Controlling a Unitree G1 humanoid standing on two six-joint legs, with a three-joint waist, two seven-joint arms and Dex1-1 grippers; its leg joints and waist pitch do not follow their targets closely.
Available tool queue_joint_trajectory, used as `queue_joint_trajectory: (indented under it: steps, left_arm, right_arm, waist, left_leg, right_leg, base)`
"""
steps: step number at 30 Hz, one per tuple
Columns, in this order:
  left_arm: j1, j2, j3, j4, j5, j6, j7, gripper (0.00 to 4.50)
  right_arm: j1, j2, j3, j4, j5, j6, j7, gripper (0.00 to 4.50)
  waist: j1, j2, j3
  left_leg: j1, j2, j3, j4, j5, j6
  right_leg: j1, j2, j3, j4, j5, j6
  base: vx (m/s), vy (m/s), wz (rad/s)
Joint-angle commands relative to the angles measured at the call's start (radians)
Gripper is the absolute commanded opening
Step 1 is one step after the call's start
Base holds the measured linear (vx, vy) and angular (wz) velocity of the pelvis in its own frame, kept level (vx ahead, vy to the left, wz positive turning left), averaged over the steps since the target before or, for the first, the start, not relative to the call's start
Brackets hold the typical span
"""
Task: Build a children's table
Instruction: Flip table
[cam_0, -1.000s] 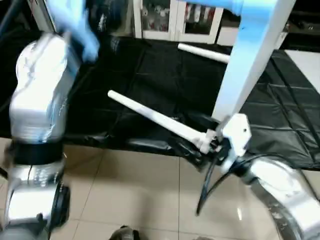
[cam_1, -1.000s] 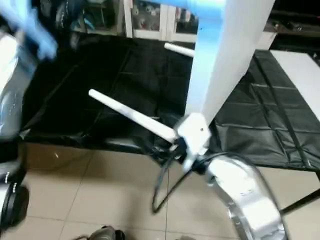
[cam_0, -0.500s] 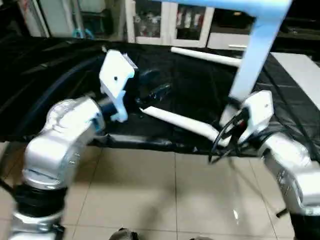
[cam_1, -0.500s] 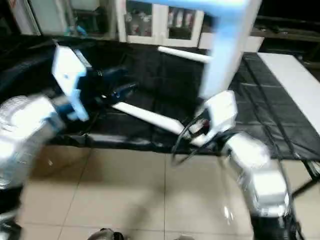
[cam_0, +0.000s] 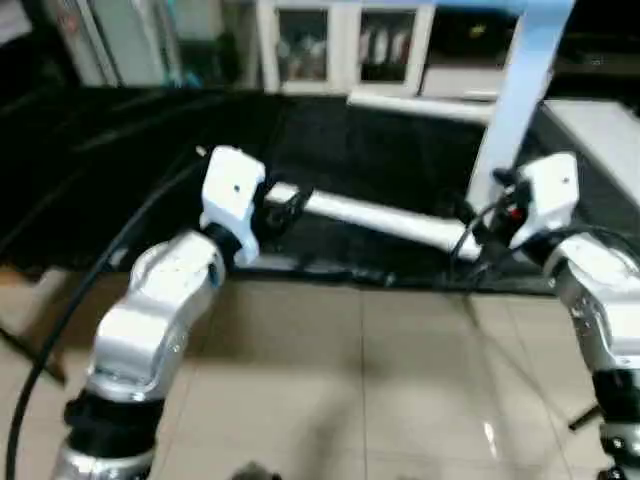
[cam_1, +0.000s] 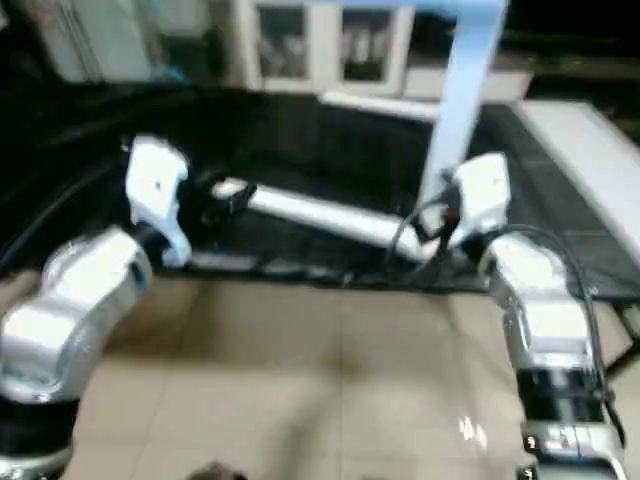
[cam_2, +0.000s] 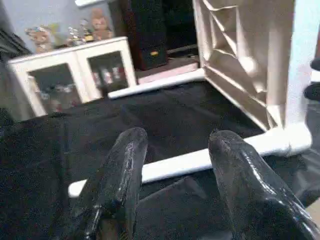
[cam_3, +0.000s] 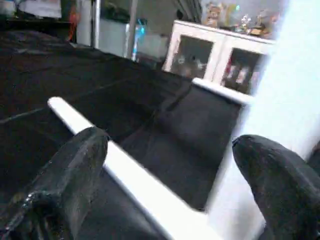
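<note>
Our two grippers flank a white table leg lying across the centre of the frame on the black-covered work surface, near its front edge above bare floor tiles. We hold the left gripper half open over the leg's free tip, gripping nothing. The right gripper gapes wide by the upended tabletop, where the leg joins. A glass-door cabinet sits upper centre, its contents blurred.

My head pair looks down and forward over both forearms; each wrist cam looks close along its fingers. All share the leg lying mid-frame.
</note>
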Motion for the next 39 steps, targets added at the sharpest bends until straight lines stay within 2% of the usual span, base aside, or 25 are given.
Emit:
queue_joint_trajectory:
  steps: [1, 4, 9, 13, 15, 17, 18, 19, 20, 22, 23, 24, 25, 26, 27, 29, 31, 32, 33, 34, 35, 36, 37, 38, 39]
  left_arm:
    - [0.006, -0.012, -0.003, 0.018, 0.033, -0.013, 0.048, 2.34]
    - [0.045, -0.061, 0.018, -0.001, 0.065, -0.051, 0.127, 2.34]
    - [0.132, -0.128, 0.068, -0.004, 0.112, -0.076, 0.269, 2.34]
    - [0.179, -0.147, 0.069, -0.013, 0.091, -0.143, 0.253, 2.34]
    - [0.168, -0.164, 0.069, -0.019, 0.088, -0.154, 0.258, 2.34]
    - [0.130, -0.176, 0.070, -0.006, 0.099, -0.157, 0.276, 2.34]
    - [0.097, -0.180, 0.074, 0.008, 0.104, -0.152, 0.285, 2.34]
    - [0.081, -0.181, 0.075, 0.012, 0.105, -0.146, 0.290, 2.34]
    - [0.066, -0.179, 0.076, 0.019, 0.103, -0.147, 0.289, 2.34]
    - [0.047, -0.174, 0.080, 0.037, 0.099, -0.154, 0.282, 2.34]
    - [0.042, -0.171, 0.084, 0.049, 0.098, -0.159, 0.278, 2.34]
    - [0.040, -0.167, 0.083, 0.058, 0.101, -0.160, 0.272, 2.34]
    - [0.040, -0.167, 0.083, 0.059, 0.101, -0.160, 0.271, 2.34]
    - [0.039, -0.165, 0.082, 0.060, 0.105, -0.158, 0.268, 2.34]
    - [0.037, -0.161, 0.082, 0.065, 0.108, -0.157, 0.263, 2.34]
    - [0.035, -0.165, 0.095, 0.061, 0.097, -0.144, 0.267, 2.34]
    - [0.032, -0.158, 0.101, 0.063, 0.096, -0.146, 0.266, 2.34]
    - [0.036, -0.152, 0.099, 0.062, 0.098, -0.149, 0.263, 2.34]
    - [0.040, -0.143, 0.098, 0.061, 0.100, -0.155, 0.254, 2.34]
    - [0.040, -0.140, 0.098, 0.063, 0.101, -0.158, 0.251, 2.34]
    - [0.041, -0.136, 0.100, 0.060, 0.100, -0.157, 0.249, 2.34]
    - [0.040, -0.133, 0.102, 0.062, 0.099, -0.157, 0.247, 2.34]
    - [0.045, -0.125, 0.103, 0.050, 0.087, -0.160, 0.228, 2.34]
    - [0.053, -0.114, 0.107, 0.027, 0.044, -0.147, 0.178, 2.34]
    - [0.055, -0.110, 0.109, 0.020, 0.027, -0.142, 0.159, 2.34]
  right_arm:
    - [0.026, 0.026, -0.005, -0.138, 0.052, 0.042, -0.015, 4.50]
    - [0.117, 0.068, 0.020, -0.304, 0.080, 0.090, -0.061, 4.50]
    - [0.252, 0.123, -0.006, -0.476, 0.048, 0.156, -0.195, 4.50]
    - [0.302, 0.143, -0.010, -0.553, 0.013, 0.195, -0.240, 4.50]
    - [0.311, 0.152, 0.004, -0.575, 0.013, 0.195, -0.253, 4.50]
    - [0.290, 0.163, 0.026, -0.563, 0.012, 0.197, -0.267, 4.50]
    - [0.251, 0.174, 0.038, -0.530, 0.001, 0.193, -0.284, 4.50]
    - [0.233, 0.179, 0.040, -0.518, 0.003, 0.199, -0.287, 4.50]
    - [0.218, 0.181, 0.047, -0.507, -0.002, 0.195, -0.285, 4.50]
    - [0.200, 0.188, 0.057, -0.493, -0.015, 0.192, -0.284, 4.50]
    - [0.196, 0.193, 0.059, -0.485, -0.020, 0.188, -0.285, 4.50]
    - [0.205, 0.197, 0.056, -0.490, -0.021, 0.183, -0.286, 4.50]
    - [0.207, 0.197, 0.056, -0.491, -0.021, 0.182, -0.286, 4.50]
    - [0.214, 0.198, 0.054, -0.498, -0.021, 0.180, -0.285, 4.50]
    - [0.218, 0.199, 0.056, -0.499, -0.022, 0.179, -0.286, 4.50]
    - [0.238, 0.196, 0.066, -0.511, -0.011, 0.197, -0.278, 4.50]
    - [0.259, 0.186, 0.085, -0.524, -0.012, 0.200, -0.262, 4.50]
    - [0.282, 0.182, 0.096, -0.538, -0.014, 0.196, -0.248, 4.50]
    - [0.303, 0.181, 0.104, -0.551, -0.015, 0.191, -0.240, 4.50]
    - [0.307, 0.182, 0.107, -0.553, -0.015, 0.189, -0.239, 4.50]
    - [0.314, 0.182, 0.108, -0.560, -0.010, 0.189, -0.236, 4.50]
    - [0.317, 0.184, 0.110, -0.563, -0.007, 0.189, -0.234, 4.50]
    - [0.327, 0.186, 0.113, -0.573, -0.001, 0.184, -0.228, 4.50]
    - [0.339, 0.193, 0.114, -0.587, 0.013, 0.177, -0.220, 4.50]
    - [0.342, 0.196, 0.115, -0.591, 0.017, 0.175, -0.217, 4.50]
  waist:
    - [-0.017, -0.003, -0.056]
    - [-0.034, -0.030, -0.049]
    - [-0.051, -0.017, -0.056]
    - [-0.070, -0.033, -0.055]
    - [-0.072, -0.026, -0.051]
    - [-0.086, -0.022, -0.041]
    - [-0.099, -0.011, -0.026]
    - [-0.109, -0.005, -0.023]
    - [-0.116, 0.013, -0.015]
    - [-0.135, 0.020, -0.011]
    - [-0.142, 0.019, -0.008]
    - [-0.147, 0.002, -0.017]
    - [-0.146, -0.004, -0.026]
    - [-0.127, -0.009, -0.044]
    - [-0.124, -0.005, -0.047]
    - [-0.119, 0.003, -0.068]
    - [-0.133, 0.028, -0.086]
    - [-0.141, 0.035, -0.094]
    - [-0.147, 0.040, -0.096]
    - [-0.157, 0.042, -0.092]
    - [-0.164, 0.026, -0.091]
    - [-0.126, -0.017, -0.083]
    - [-0.092, -0.053, -0.089]
    - [-0.033, -0.049, -0.078]
    - [-0.017, -0.047, -0.069]
  left_leg:
    - [0.044, 0.043, -0.020, -0.097, -0.317, -0.018]
    - [0.036, 0.043, -0.017, -0.107, -0.387, -0.038]
    - [0.026, 0.042, -0.024, -0.121, -0.347, -0.056]
    - [0.024, 0.038, -0.024, -0.119, -0.385, -0.052]
    - [0.050, 0.038, -0.023, -0.117, -0.498, -0.050]
    - [0.080, 0.032, -0.030, -0.111, -0.632, -0.042]
    - [0.116, 0.026, -0.037, -0.108, -0.753, -0.043]
    - [0.129, 0.026, -0.042, -0.111, -0.802, -0.046]
    - [0.123, 0.038, -0.059, -0.137, -0.870, -0.052]
    - [0.108, 0.050, -0.067, -0.174, -0.914, -0.049]
    - [0.119, 0.030, -0.054, -0.160, -0.874, -0.038]
    - [0.119, -0.001, -0.031, -0.120, -0.733, -0.021]
    - [0.097, -0.012, -0.022, -0.110, -0.632, -0.003]
    - [0.043, -0.023, -0.013, -0.092, -0.397, 0.053]
    - [0.031, -0.026, -0.015, -0.083, -0.323, 0.078]
    - [0.029, -0.033, -0.017, -0.081, -0.185, 0.132]
    - [0.104, -0.018, -0.044, -0.099, -0.025, 0.236]
    - [0.164, -0.007, -0.081, -0.090, 0.115, 0.359]
    - [0.211, 0.014, -0.109, -0.085, 0.176, 0.423]
    - [0.305, 0.080, -0.172, -0.079, 0.216, 0.530]
    - [0.310, 0.113, -0.218, -0.084, 0.279, 0.589]
    - [0.191, -0.032, -0.127, -0.030, 0.188, 0.458]
    - [0.057, -0.143, -0.070, 0.030, 0.049, 0.384]
    - [-0.068, -0.127, -0.065, 0.152, -0.132, 0.281]
    - [-0.098, -0.070, -0.097, 0.152, -0.054, 0.132]
  right_leg:
    - [0.019, -0.016, 0.009, -0.101, -0.207, -0.173]
    - [0.020, -0.036, 0.007, -0.136, -0.360, -0.115]
    - [0.025, -0.037, 0.005, -0.139, -0.300, -0.075]
    - [0.023, -0.039, 0.008, -0.147, -0.303, -0.069]
    - [0.019, -0.041, 0.004, -0.158, -0.439, -0.049]
    - [0.017, -0.028, -0.021, -0.180, -0.615, -0.032]
    - [0.013, -0.011, -0.054, -0.198, -0.685, -0.015]
    - [0.018, -0.004, -0.074, -0.197, -0.684, -0.013]
    - [0.051, -0.001, -0.095, -0.178, -0.617, -0.012]
    - [0.098, -0.012, -0.093, -0.133, -0.452, -0.030]
    - [0.097, -0.025, -0.084, -0.164, -0.503, -0.047]
    - [0.100, -0.048, -0.069, -0.206, -0.646, -0.061]
    - [0.124, -0.058, -0.051, -0.213, -0.704, -0.056]
    - [0.179, -0.082, -0.006, -0.222, -0.721, -0.064]
    - [0.188, -0.084, 0.004, -0.222, -0.712, -0.077]
    - [0.204, -0.053, -0.003, -0.206, -0.537, -0.151]
    - [0.168, 0.010, -0.044, -0.146, -0.126, -0.236]
    - [0.132, 0.031, -0.062, -0.101, 0.015, -0.202]
    - [0.087, 0.030, -0.071, -0.075, 0.018, -0.162]
    - [-0.026, 0.001, -0.071, -0.018, -0.089, -0.079]
    - [-0.066, -0.040, -0.042, 0.026, -0.143, 0.011]
    - [0.048, -0.060, 0.009, -0.056, -0.023, 0.001]
    - [0.201, -0.037, 0.079, -0.076, 0.067, -0.001]
    - [0.303, -0.158, 0.223, -0.094, 0.497, -0.191]
    - [0.274, -0.139, 0.205, -0.033, 1.065, -0.271]
  base:
    - [0.000, 0.000, 0.00]
    - [0.000, 0.000, 0.00]
    - [0.000, 0.000, 0.00]
    - [0.000, 0.000, 0.00]
    - [0.000, 0.000, 0.00]
    - [0.000, 0.000, 0.00]
    - [0.000, 0.000, 0.00]
    - [0.056, -0.003, -0.22]
    - [0.056, -0.003, -0.22]
    - [0.081, 0.013, -0.23]
    - [0.091, 0.003, -0.21]
    - [0.112, -0.021, -0.14]
    - [0.132, -0.011, -0.09]
    - [0.132, -0.011, -0.09]
    - [0.152, -0.020, -0.03]
    - [0.184, -0.027, 0.09]
    - [0.237, -0.023, 0.20]
    - [0.264, -0.029, 0.20]
    - [0.276, -0.041, 0.17]
    - [0.244, -0.074, 0.04]
    - [0.244, -0.074, 0.04]
    - [0.171, -0.117, -0.23]
    - [0.182, -0.027, 0.13]
    - [0.182, -0.027, 0.13]
    - [0.203, 0.101, 0.49]
